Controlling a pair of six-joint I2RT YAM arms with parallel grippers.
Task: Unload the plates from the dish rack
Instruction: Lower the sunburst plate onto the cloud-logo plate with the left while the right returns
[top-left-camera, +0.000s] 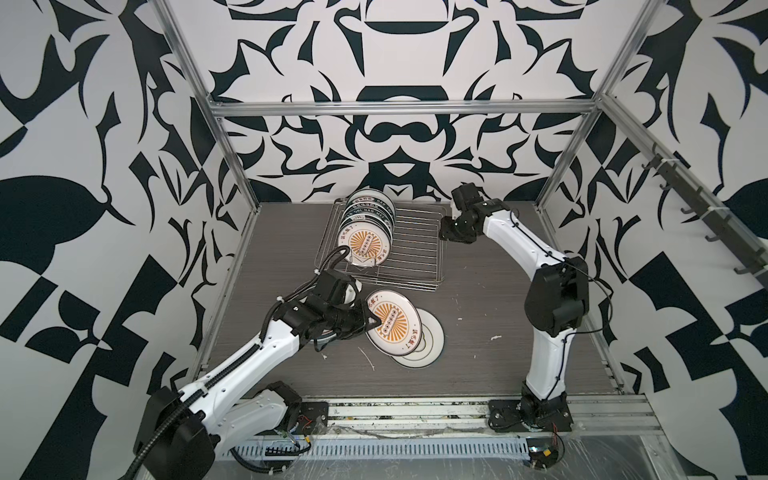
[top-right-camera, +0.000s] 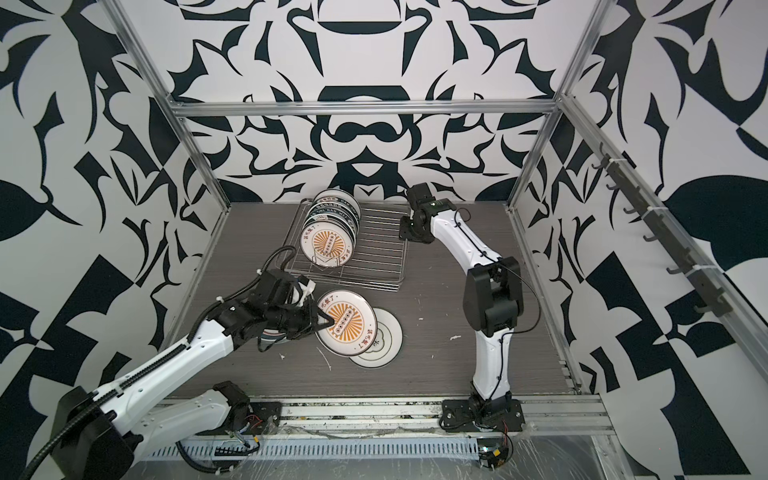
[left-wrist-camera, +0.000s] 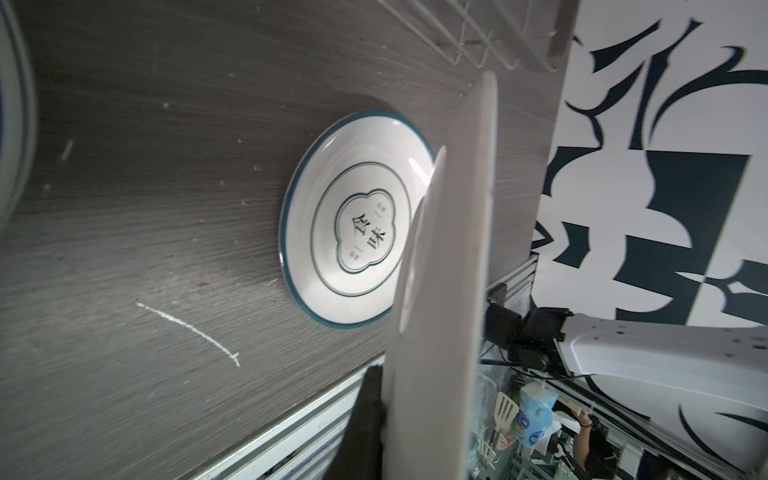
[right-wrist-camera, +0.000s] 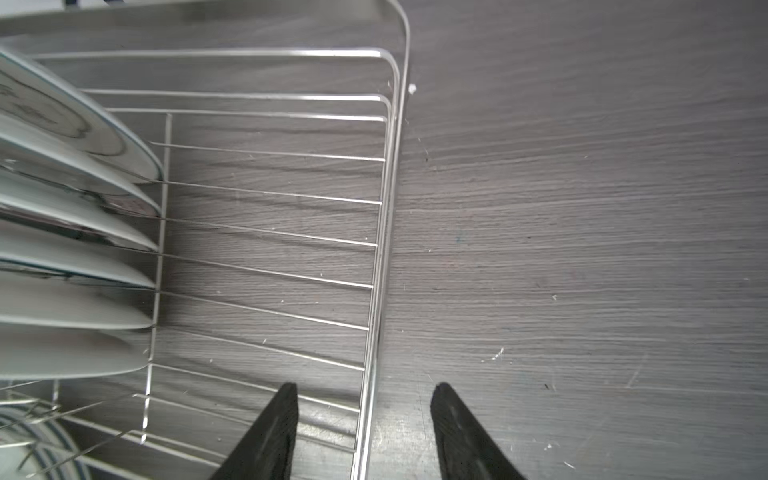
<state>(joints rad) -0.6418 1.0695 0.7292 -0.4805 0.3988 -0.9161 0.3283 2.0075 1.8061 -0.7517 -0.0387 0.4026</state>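
Observation:
My left gripper (top-left-camera: 371, 322) is shut on the rim of a white plate (top-left-camera: 392, 324) with an orange sunburst print. It holds that plate tilted over a teal-rimmed plate (top-left-camera: 431, 345) lying flat on the table. In the left wrist view the held plate (left-wrist-camera: 449, 249) is seen edge-on beside one dark finger (left-wrist-camera: 365, 415), with the flat plate (left-wrist-camera: 345, 224) behind it. The dish rack (top-left-camera: 415, 253) holds several upright plates (top-left-camera: 365, 232) at its left end. My right gripper (right-wrist-camera: 363, 390) is open and straddles the rack's side wire (right-wrist-camera: 390, 166), touching no plate.
More plates (top-left-camera: 328, 334) lie under my left wrist; their rim (left-wrist-camera: 12, 124) shows in the left wrist view. The metal frame posts and the front rail (top-left-camera: 415, 409) border the grey wood-grain table. White scratch marks (top-left-camera: 368, 359) mark the tabletop.

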